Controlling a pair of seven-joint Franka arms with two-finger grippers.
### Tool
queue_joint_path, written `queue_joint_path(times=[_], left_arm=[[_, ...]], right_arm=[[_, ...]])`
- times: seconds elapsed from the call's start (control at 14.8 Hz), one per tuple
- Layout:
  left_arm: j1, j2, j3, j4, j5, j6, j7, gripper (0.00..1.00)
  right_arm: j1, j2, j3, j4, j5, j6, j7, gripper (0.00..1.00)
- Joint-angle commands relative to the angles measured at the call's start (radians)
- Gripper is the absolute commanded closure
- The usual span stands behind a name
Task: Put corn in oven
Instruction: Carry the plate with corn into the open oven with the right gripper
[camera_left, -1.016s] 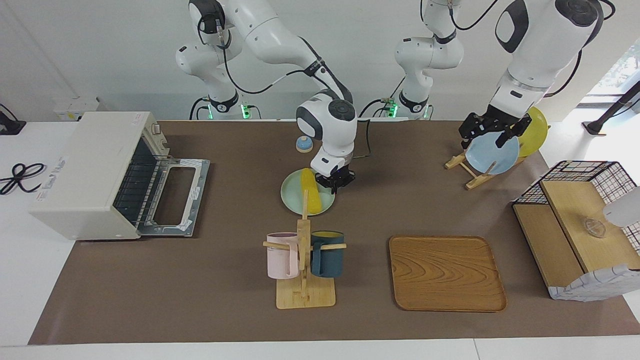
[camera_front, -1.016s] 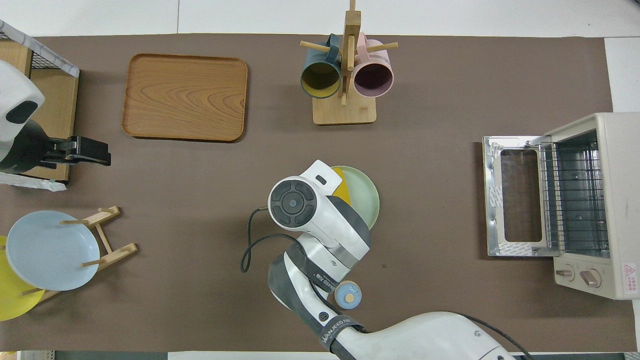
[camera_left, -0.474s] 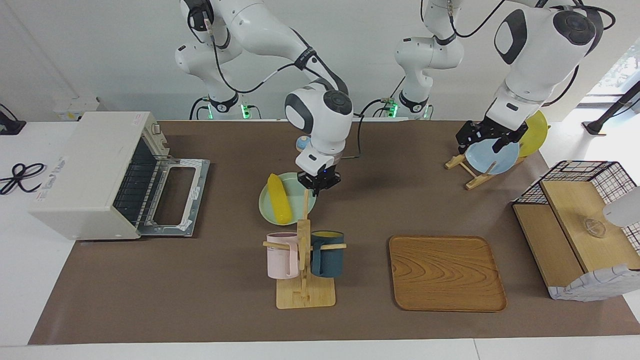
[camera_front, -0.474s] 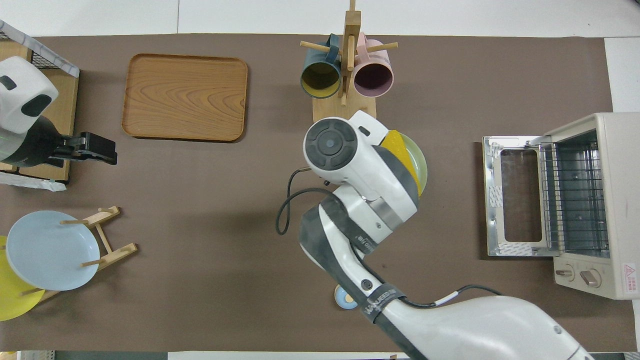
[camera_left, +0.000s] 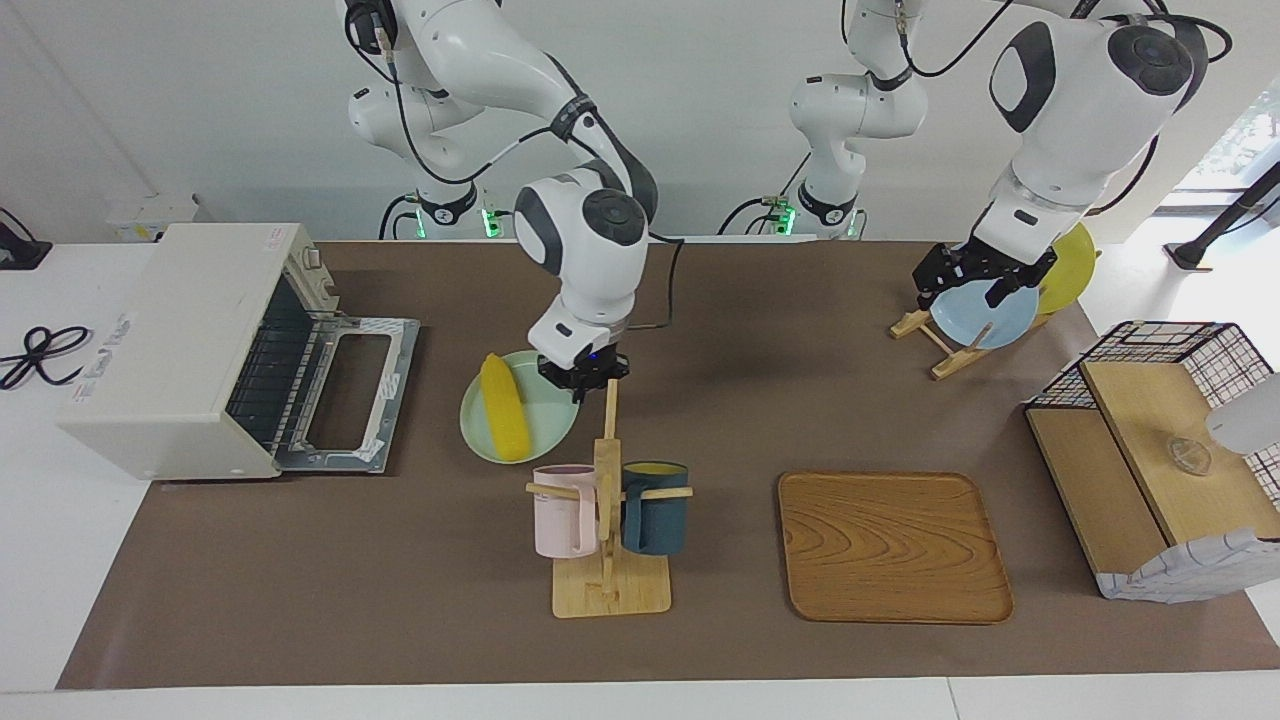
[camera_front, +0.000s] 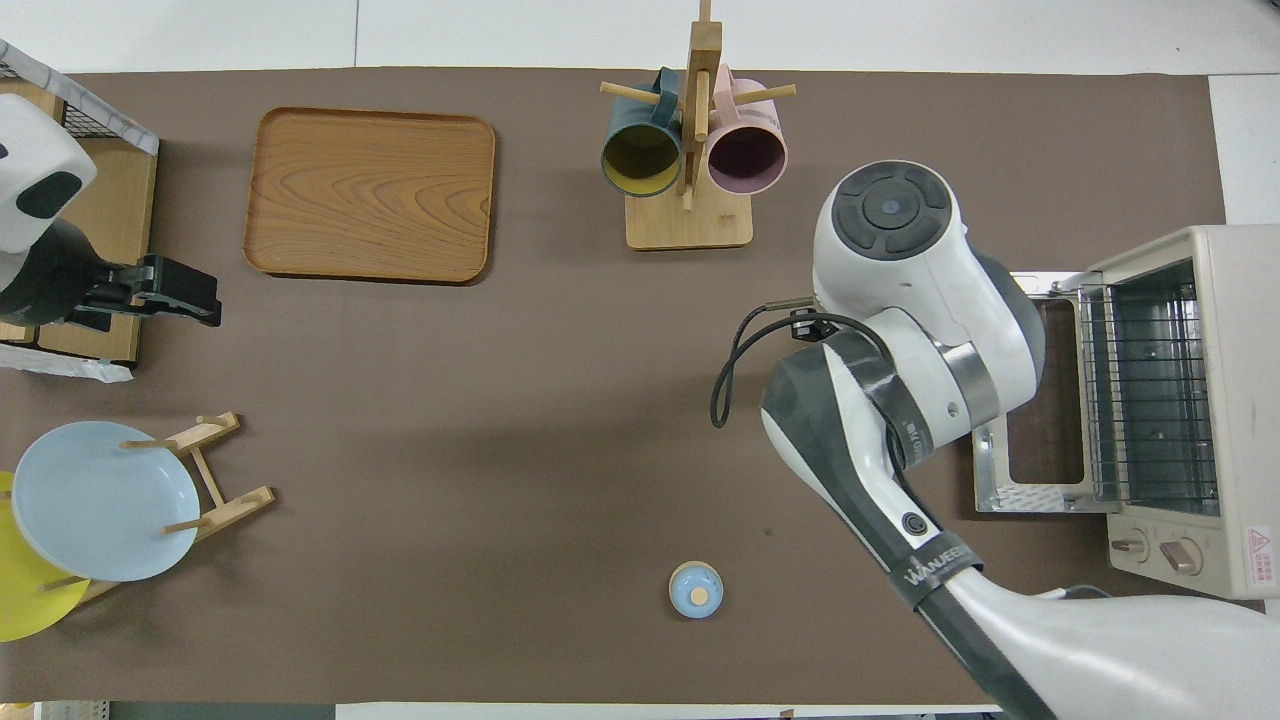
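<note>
Pinching the green plate's (camera_left: 485, 437) rim, right hand (camera_left: 583, 374) points down; corn (camera_left: 503, 406) aboard.

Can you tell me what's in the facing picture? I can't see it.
The right gripper is shut on the rim of a green plate carrying the corn, beside the oven with its door open. The left gripper waits high over the table.
</note>
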Motion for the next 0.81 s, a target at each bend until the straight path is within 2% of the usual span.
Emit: queue_joint_path(times=[0.0,0.14,0.41,0.75], left_arm=[[-0.009,0.004,0.002,0.013,0.021,-0.023,0.015,0.0],[-0.006,0.003,-0.003,0.013,0.021,-0.026,0.02,0.0],[0.023,0.001,-0.037,0.013,0.021,-0.02,0.015,0.0],[0.021,0.0,-0.035,0.013,0.021,-0.014,0.006,0.0]], right_arm=[[-0.072,-0.046,0.011,-0.05,-0.071,-0.048,-0.051,1.0],[-0.114,-0.072,0.01,-0.073,-0.09,-0.07,-0.076,1.0],[-0.267,-0.094,0.013,-0.113,-0.094,-0.048,-0.252,1.0],[-0.33,-0.124,0.013,-0.209,-0.094,0.03,-0.301,1.0]])
